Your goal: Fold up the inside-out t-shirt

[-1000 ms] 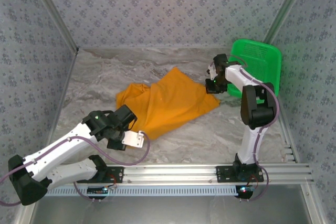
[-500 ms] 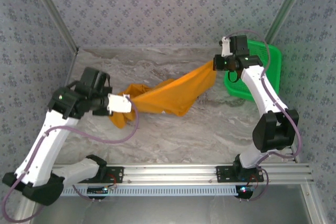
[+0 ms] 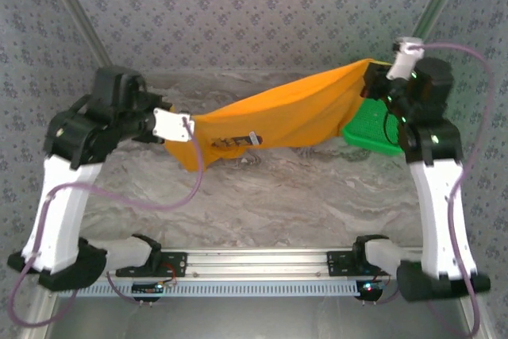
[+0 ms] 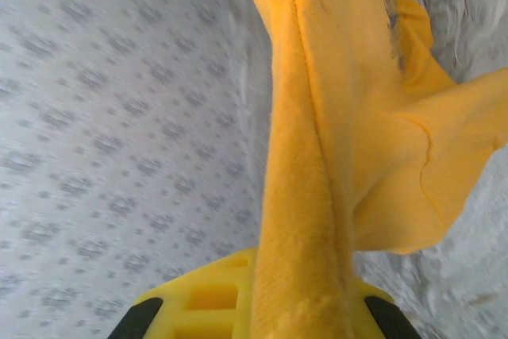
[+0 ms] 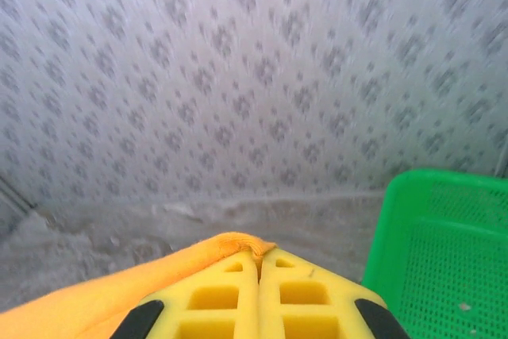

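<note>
Holding the inside-out t-shirt point(image 3: 278, 117) aloft above the counter point(image 3: 302, 196), stretching it as a sagging band between the two claws. Clamping the left claw point(image 3: 189, 126) shut on the left end of the cloth; in the left wrist view, pinching a thick bunched fold between the yellow pads point(image 4: 206, 299), with the rest of the fabric running away upward and spreading into a loose flap on the right. Standing the left arm steeply up from its base at the near left corner, bending it at a high elbow close to the left wall, and pointing the forearm and wrist rightward, roughly level, toward the cloth. Clamping the right claw point(image 3: 371, 81) shut on the right end of the cloth, at a higher level than the left end; in the right wrist view, pressing its two pads together on a thin edge of orange fabric emerging at their tips. Holding the right arm almost upright from its base at the near right corner, with the wrist at the top turned leftward, above the green mesh basket point(image 3: 373, 129) lying at the far right of the counter. Letting a corner of the cloth hang below the left claw, and showing a small white neck label point(image 3: 254, 138) near the lower edge at mid-span.
</note>
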Controlling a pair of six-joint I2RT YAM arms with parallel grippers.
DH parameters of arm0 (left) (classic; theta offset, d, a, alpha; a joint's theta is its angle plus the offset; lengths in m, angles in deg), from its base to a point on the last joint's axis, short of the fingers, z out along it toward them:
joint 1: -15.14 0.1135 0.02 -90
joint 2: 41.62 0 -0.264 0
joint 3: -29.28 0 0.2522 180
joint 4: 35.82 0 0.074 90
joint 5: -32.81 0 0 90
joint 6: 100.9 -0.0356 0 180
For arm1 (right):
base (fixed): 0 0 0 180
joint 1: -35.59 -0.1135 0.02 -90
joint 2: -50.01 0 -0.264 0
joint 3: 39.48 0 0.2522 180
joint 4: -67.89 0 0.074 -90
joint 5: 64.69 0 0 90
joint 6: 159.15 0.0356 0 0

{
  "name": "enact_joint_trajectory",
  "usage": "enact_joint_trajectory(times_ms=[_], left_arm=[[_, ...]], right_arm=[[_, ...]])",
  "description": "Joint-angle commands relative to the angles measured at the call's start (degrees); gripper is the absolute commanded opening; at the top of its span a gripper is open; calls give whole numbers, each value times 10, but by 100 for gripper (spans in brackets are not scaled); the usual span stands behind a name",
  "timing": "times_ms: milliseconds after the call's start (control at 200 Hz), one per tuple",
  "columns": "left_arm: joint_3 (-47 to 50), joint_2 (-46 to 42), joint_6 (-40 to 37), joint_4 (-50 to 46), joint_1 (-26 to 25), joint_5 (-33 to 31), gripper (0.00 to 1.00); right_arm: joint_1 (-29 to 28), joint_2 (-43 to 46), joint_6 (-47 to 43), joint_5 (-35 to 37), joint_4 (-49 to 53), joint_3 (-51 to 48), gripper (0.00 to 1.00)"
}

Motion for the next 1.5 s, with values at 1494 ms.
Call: enact_joint_trajectory(times_ms=[1494], left_arm=[[-163,253,-97,130,159,-48,0]], right_arm=[[-15,-323,50,-47,-59,186,0]])
